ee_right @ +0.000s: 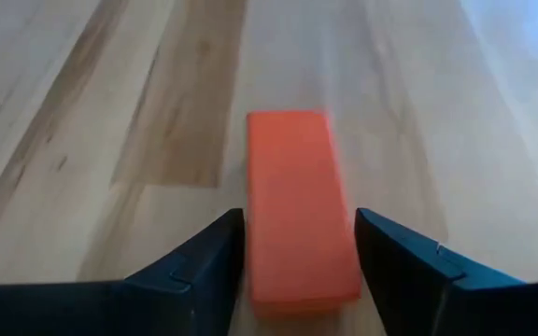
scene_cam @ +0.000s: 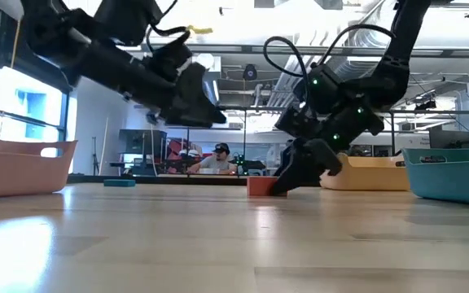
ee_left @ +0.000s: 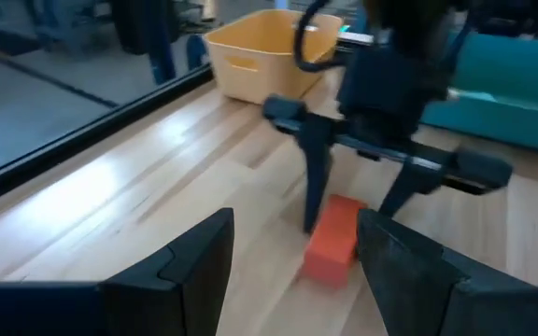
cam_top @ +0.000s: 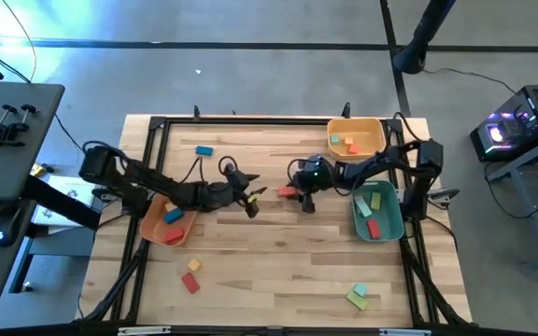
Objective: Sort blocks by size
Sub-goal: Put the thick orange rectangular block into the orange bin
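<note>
A red bar block point(ee_right: 292, 177) lies flat on the wooden table point(cam_top: 269, 252) near its middle. My right gripper point(ee_right: 299, 233) is open and low over it. Its fingers stand on either side of the bar's end, along its length, and I see no touch. My left gripper point(cam_top: 250, 203) hovers open above the table just left of the red block point(cam_top: 289, 191), pointing at it. Other blocks lie loose: a blue one point(cam_top: 204, 149) at the far left, a red and a yellow one point(cam_top: 191, 275) near left, and green and teal ones point(cam_top: 358, 296) near right.
A salmon bin point(cam_top: 148, 224) with blocks sits under the left arm. A yellow-orange bin point(cam_top: 378, 131) stands at the far right and a teal bin point(cam_top: 392, 222) at the right, both holding blocks. Free wood lies in the near middle. A person point(scene_cam: 218, 159) sits far behind the table.
</note>
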Available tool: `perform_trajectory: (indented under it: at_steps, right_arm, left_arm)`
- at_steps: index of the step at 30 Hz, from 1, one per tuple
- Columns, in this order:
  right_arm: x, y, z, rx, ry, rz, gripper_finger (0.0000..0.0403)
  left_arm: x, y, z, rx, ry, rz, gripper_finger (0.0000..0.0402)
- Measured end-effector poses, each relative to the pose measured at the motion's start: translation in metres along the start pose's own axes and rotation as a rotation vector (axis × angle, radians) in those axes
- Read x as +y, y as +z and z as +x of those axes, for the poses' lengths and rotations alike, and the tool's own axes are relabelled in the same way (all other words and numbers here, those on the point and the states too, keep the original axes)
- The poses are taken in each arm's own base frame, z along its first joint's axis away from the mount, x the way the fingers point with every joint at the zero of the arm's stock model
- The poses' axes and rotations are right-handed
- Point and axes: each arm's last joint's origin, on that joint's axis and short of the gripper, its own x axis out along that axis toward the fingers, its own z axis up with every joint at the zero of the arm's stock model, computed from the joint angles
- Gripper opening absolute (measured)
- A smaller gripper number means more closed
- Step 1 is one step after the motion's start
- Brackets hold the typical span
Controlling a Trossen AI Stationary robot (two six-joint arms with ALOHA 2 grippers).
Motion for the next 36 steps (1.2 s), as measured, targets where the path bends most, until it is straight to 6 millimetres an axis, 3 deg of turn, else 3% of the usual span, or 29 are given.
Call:
perform_trajectory:
  at_steps: [4,7,10,16,20,23,28,31,36]
  right_arm:
    - [-0.001,-0.001,0.004,-0.018,-0.012,0.067,0.0154]
    - [0.003,0.001,0.003,-0.022,-0.005,0.105,0.0127]
    - [0.011,0.009,0.000,-0.042,0.018,0.122,0.0127]
    - [0.036,0.029,-0.002,-0.167,0.107,0.109,0.0127]
    - [0.052,0.042,-0.004,-0.275,0.210,0.087,0.0127]
    - [0.057,0.047,-0.007,-0.307,0.298,0.098,0.0127]
    - [0.054,0.052,-0.011,-0.332,0.364,0.143,0.0127]
    - [0.053,0.053,-0.013,-0.328,0.443,0.172,0.0127]
    - [0.053,0.052,-0.013,-0.315,0.487,0.199,0.0127]
  left_arm:
    - [-0.002,-0.007,0.009,-0.011,-0.069,0.016,0.0211]
    - [-0.004,-0.007,0.005,-0.014,-0.016,0.016,0.0211]
    - [-0.009,-0.001,-0.014,-0.047,0.106,0.046,0.0211]
    - [-0.022,0.014,-0.054,-0.118,0.057,0.102,0.0211]
    - [-0.028,0.020,-0.068,-0.142,0.113,0.232,0.0211]
    - [-0.035,0.026,-0.070,-0.153,0.038,0.444,0.0211]
    - [-0.044,0.023,-0.067,-0.208,-0.309,0.829,0.0211]
    - [-0.047,0.019,-0.062,-0.218,-0.397,0.884,0.0212]
    - [-0.049,0.012,-0.051,-0.185,-0.395,0.930,0.0212]
